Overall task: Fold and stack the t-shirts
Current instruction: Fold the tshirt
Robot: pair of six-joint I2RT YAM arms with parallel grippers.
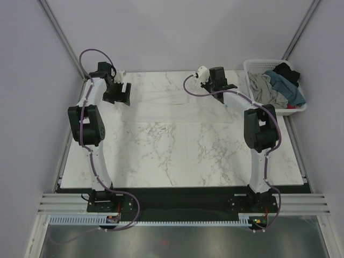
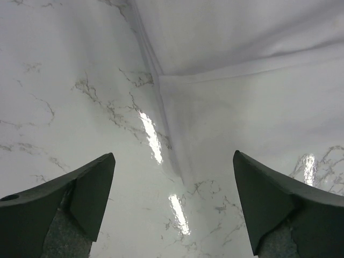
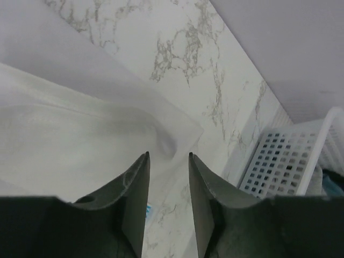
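A thin white fabric t-shirt (image 2: 242, 80) is spread flat on the glossy marbled desk (image 2: 54, 107) just ahead of the left pincer (image 2: 174, 158), which is held wide apart. The right pincer (image 3: 167, 156) is held narrowly apart over it.

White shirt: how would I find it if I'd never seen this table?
Start at the marble table. On its far half, the white shirt lies flat, plain where the marble is veined. It is the only shirt on the table; the other shirts are bunched in the basket.

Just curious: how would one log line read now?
left gripper open over white shirt edge | right gripper open at its corner | other shirts in basket
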